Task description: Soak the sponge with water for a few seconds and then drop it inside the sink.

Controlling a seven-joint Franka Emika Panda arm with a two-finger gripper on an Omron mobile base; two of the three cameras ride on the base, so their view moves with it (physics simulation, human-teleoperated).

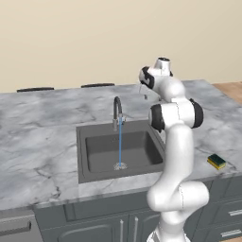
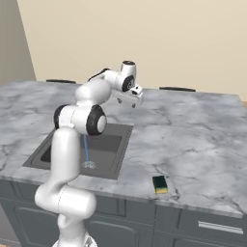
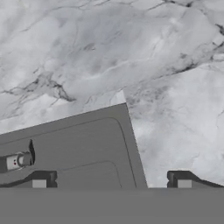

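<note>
So far you've only got water [image 1: 120, 142] running into the sink [image 1: 94, 153]; the sponge [image 2: 159, 184] lies untouched right of it, seemingly, and your gripper [image 2: 130, 99] hangs spread and empty.

Countertop [image 1: 42, 137]: grey-white marble with dark veining. Sink [image 1: 94, 153]: dark grey basin, dark faucet [image 1: 116, 111]. Water [image 1: 120, 142]: light blue. Sponge [image 2: 159, 184]: yellow body, dark green top. Cabinets [image 1: 94, 222]: slate grey. Wall [image 1: 71, 38]: beige.

A grey-veined marble countertop [image 1: 42, 142] spans a kitchen island. Beneath it run dark grey cabinet fronts [image 1: 99, 220] with silver drawer handles [image 2: 214, 226]. Behind stands a plain beige wall [image 1: 71, 38], with dark chair backs [image 1: 35, 89] along the far edge.
</note>
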